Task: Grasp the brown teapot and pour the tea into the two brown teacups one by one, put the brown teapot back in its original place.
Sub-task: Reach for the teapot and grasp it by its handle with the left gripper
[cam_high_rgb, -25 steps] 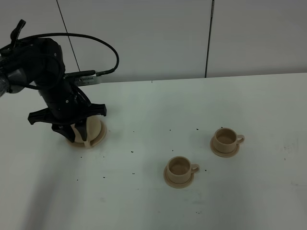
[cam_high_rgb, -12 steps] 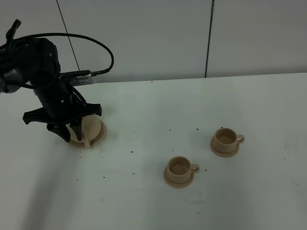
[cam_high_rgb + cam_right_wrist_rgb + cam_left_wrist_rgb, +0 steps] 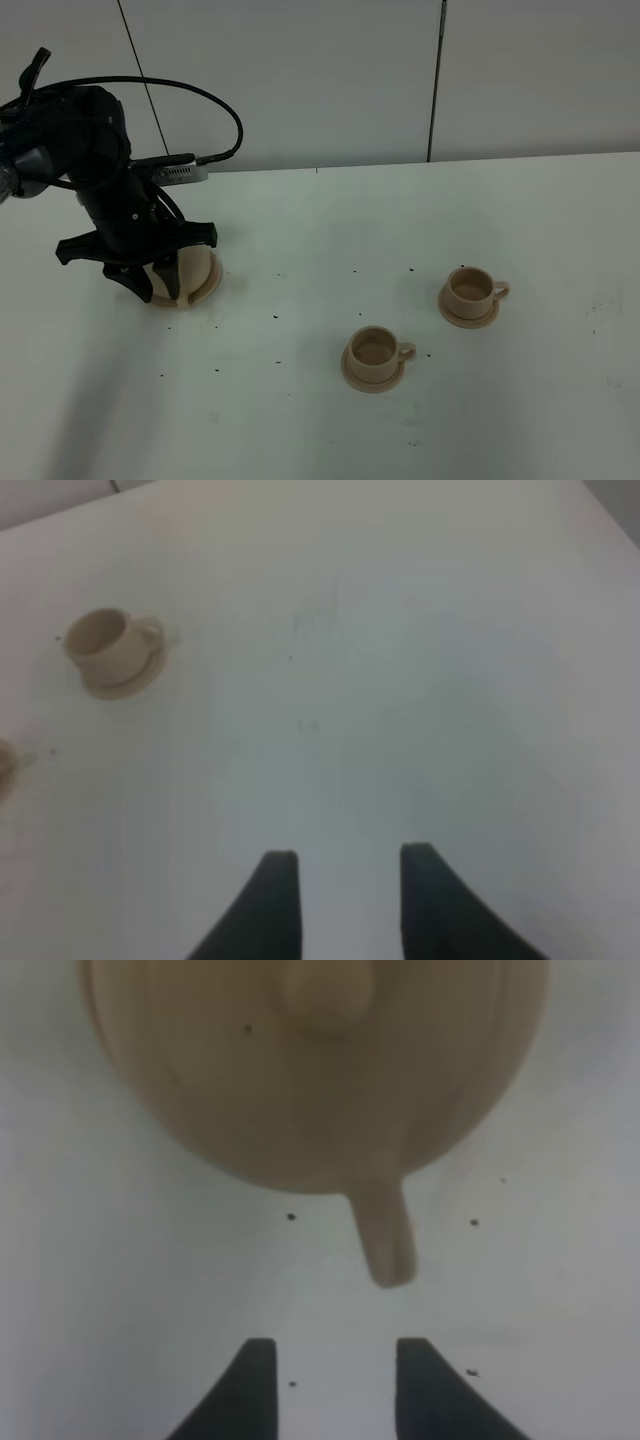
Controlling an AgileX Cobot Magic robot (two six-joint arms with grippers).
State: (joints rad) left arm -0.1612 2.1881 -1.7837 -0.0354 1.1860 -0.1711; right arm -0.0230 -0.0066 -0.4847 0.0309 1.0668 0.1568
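Observation:
The brown teapot (image 3: 194, 266) sits on its wide saucer (image 3: 208, 291) at the left of the white table. My left gripper (image 3: 152, 289) hangs over the pot's near side, open. In the left wrist view the teapot (image 3: 310, 1070) fills the upper part of the frame, its short straight handle (image 3: 385, 1232) points toward the open gripper (image 3: 330, 1365), and the handle is just outside the fingertips. The two brown teacups stand on their saucers, one at centre (image 3: 375, 350) and one further right (image 3: 470, 290). I see no tea. My right gripper (image 3: 345, 890) is open and empty above bare table, with one teacup (image 3: 102, 640) beyond it.
Small dark specks are scattered on the table (image 3: 300, 400) between the pot and the cups. A black cable (image 3: 215, 100) loops from the left arm near the back wall. The edge of the other cup's saucer (image 3: 4, 765) shows in the right wrist view.
My left arm has shifted slightly sideways over the teapot and back. The teapot and both cups have not moved.

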